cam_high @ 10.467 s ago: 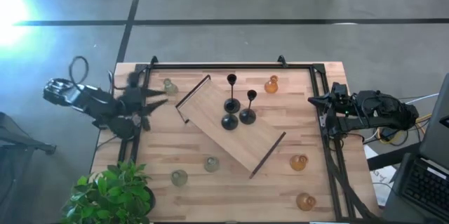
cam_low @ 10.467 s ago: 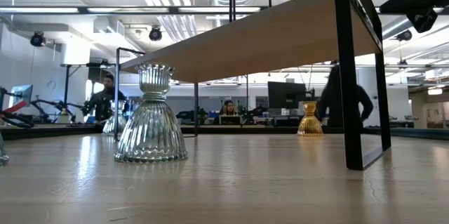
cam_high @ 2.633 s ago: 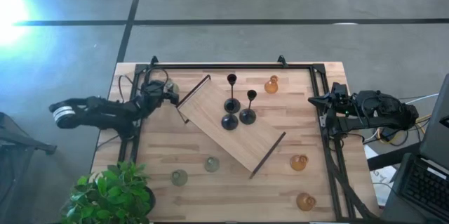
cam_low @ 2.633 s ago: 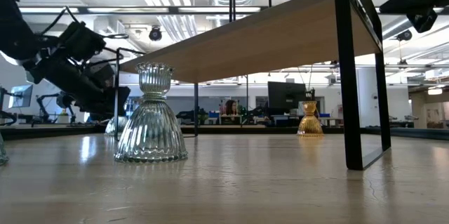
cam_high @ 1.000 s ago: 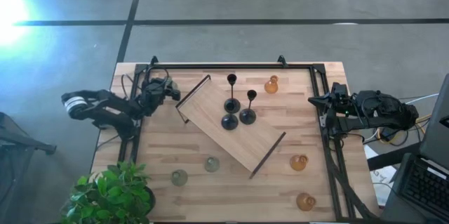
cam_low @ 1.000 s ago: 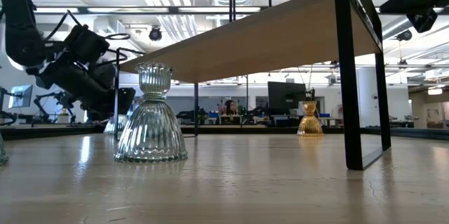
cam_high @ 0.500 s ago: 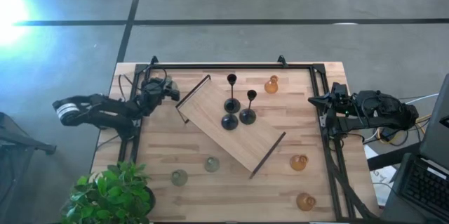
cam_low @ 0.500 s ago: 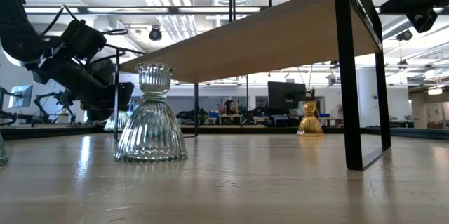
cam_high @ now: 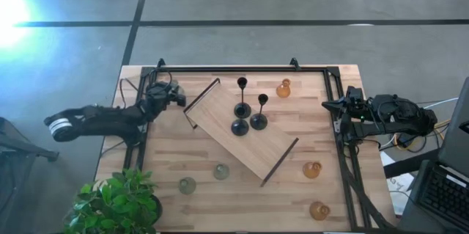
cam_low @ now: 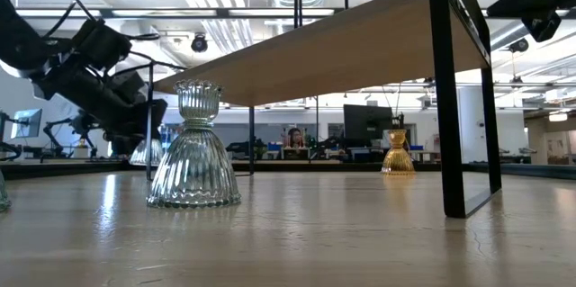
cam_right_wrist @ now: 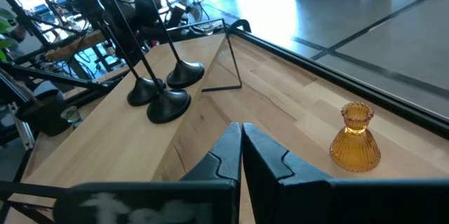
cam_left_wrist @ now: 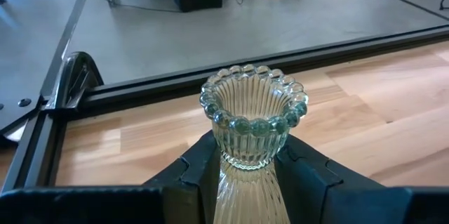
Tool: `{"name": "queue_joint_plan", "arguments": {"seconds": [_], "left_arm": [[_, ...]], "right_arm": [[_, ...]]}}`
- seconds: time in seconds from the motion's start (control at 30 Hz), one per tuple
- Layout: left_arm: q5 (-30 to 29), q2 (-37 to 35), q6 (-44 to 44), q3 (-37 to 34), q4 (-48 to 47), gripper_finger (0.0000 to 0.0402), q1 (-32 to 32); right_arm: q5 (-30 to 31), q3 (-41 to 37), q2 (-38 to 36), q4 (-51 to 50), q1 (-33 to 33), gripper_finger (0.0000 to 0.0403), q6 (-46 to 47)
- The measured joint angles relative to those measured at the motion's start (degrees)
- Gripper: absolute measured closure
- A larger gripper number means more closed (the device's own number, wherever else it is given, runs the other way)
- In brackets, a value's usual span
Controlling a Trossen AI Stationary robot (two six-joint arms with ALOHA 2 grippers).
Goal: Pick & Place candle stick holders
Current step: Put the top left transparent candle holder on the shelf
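The left pincer (cam_left_wrist: 245,175) gripped a pale green glass holder (cam_left_wrist: 252,122) at the bench's (cam_high: 176,161) far left corner. The right pincer (cam_right_wrist: 240,155) sat closed at the right edge.

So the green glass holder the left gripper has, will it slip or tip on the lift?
The left gripper pinches the green holder at its narrow neck under the flared beaded rim, so it likely won't drop through. The ribbed glass looks smooth and rigid: probably slippery, chip-prone. Its wide bell base should set down stably.
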Motion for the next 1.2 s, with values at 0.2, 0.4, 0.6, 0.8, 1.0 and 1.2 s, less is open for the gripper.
{"name": "queue_joint_plan", "arguments": {"seconds": [0.2, 0.4, 0.6, 0.8, 1.0, 1.2], "left_arm": [[0.38, -5.14, -0.55, 0.1, -4.16, 0.0278, -0.72], [1.62, -10.12, -1.84, 1.21, -9.38, 0.0278, -0.94], [1.68, -13.51, -0.51, 4.7, -19.36, 0.0278, -1.05], [3.73, -15.8, 1.29, 6.31, -22.52, 0.0278, -1.2], [6.36, -19.21, 2.27, 8.1, -29.84, 0.0278, -1.49], [7.64, -23.5, 4.64, 11.43, -35.22, 0.0278, -1.47]], "right_arm": [[0.02, 0.0, 0.0, 0.0, 0.0, 0.0394, -0.02], [0.0, 0.0, -0.01, 0.01, 0.02, 0.0394, -0.01], [0.0, 0.01, 0.0, 0.01, 0.01, 0.0394, -0.01], [0.0, 0.0, -0.02, 0.0, 0.02, 0.0394, 0.0], [0.0, 0.0, -0.01, 0.01, 0.01, 0.0394, -0.01], [0.0, 0.0, -0.02, 0.01, 0.01, 0.0394, 0.0]]}}
